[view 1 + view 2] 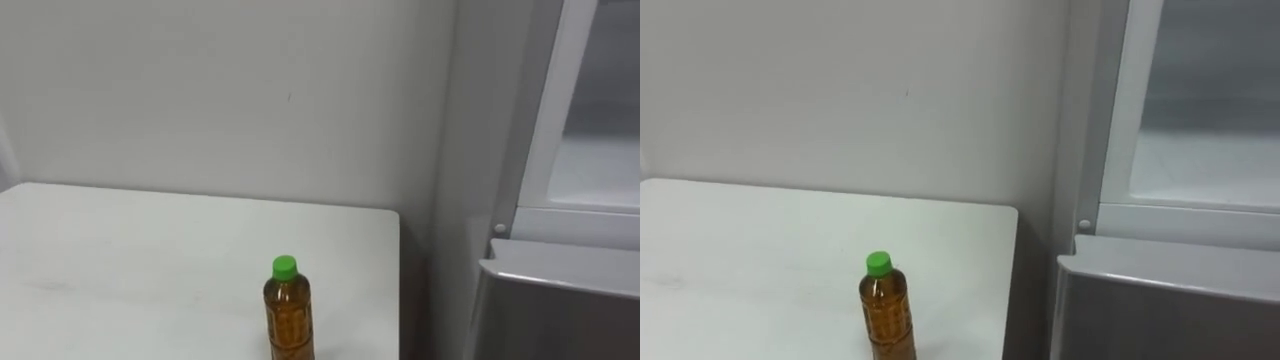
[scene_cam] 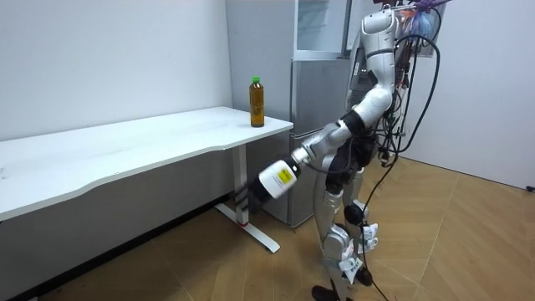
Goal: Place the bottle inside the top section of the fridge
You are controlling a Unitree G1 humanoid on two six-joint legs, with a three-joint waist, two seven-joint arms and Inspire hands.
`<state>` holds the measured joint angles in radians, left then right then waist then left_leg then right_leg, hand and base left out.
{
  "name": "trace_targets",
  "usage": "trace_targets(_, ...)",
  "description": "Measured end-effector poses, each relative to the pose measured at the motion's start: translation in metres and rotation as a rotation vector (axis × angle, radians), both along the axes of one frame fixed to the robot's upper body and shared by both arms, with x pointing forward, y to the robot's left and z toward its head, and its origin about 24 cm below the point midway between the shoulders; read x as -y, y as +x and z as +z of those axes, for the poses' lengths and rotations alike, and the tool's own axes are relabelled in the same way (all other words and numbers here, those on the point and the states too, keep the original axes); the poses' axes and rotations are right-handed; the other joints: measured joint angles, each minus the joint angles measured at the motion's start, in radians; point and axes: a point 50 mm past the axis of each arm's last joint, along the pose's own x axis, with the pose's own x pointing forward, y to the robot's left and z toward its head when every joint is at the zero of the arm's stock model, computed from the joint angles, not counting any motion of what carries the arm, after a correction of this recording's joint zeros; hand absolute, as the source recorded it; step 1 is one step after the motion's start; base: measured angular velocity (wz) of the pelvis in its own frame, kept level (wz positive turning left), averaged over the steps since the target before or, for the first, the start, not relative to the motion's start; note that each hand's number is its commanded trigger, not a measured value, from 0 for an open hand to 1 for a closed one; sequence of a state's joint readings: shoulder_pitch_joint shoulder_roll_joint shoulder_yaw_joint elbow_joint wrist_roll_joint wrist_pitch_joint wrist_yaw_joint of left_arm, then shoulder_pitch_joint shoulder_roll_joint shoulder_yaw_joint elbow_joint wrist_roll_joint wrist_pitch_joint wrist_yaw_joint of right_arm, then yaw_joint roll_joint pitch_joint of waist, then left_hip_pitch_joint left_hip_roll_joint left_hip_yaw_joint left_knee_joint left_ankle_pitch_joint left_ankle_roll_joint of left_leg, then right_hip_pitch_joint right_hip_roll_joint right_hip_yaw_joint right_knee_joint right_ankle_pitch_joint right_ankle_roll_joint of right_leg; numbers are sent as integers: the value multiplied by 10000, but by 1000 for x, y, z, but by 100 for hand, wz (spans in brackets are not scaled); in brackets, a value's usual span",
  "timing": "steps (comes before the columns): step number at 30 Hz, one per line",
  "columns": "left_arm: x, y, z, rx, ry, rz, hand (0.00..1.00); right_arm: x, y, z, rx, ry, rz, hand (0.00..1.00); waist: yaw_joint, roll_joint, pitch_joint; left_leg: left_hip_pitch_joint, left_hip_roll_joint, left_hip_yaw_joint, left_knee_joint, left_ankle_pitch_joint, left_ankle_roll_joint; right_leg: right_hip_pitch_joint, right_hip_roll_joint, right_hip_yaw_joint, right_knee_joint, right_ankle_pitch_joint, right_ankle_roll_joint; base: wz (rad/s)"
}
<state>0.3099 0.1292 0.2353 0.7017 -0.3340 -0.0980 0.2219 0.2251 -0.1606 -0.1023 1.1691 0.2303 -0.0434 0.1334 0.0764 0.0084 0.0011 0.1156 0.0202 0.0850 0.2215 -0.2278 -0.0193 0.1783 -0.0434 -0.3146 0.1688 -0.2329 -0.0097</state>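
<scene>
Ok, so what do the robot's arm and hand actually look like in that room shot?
In the room view the left arm has silvery-white shells, with black sections at the elbow and further down the forearm. The forearm ends in a white cylinder carrying a yellow label. The left hand beyond it is dark and too small to make out in detail.

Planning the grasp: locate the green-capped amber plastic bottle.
The bottle stands upright, low-centre in the eye views, on the white table near its end beside the grey fridge.
</scene>
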Motion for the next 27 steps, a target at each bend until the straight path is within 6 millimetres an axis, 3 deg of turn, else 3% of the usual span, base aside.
trace_targets(5,21,-26,-23,-1929,-495,-1618,0,2,2,1,10,-76,105,0,-337,48,62,-47,-1,97,-8,-30,44,-31,-8,92,-32,-13,20,0)
trace_targets(10,28,-47,-32,-2980,-892,-2076,0,2,4,1,110,-87,108,0,-668,43,49,21,18,211,-165,-29,44,-81,6,156,-1,-15,22,-4)
trace_targets(14,30,-58,-34,-3397,-1057,-2206,0,2,7,0,146,-147,178,0,-687,20,25,23,18,402,-172,-27,46,-188,9,394,48,-12,21,-13)
trace_targets(27,38,-59,-41,-4471,-989,-4039,0,-5,10,-2,19,-264,371,0,-744,-167,22,4,8,458,-172,-27,47,-177,1,343,10,2,41,0)
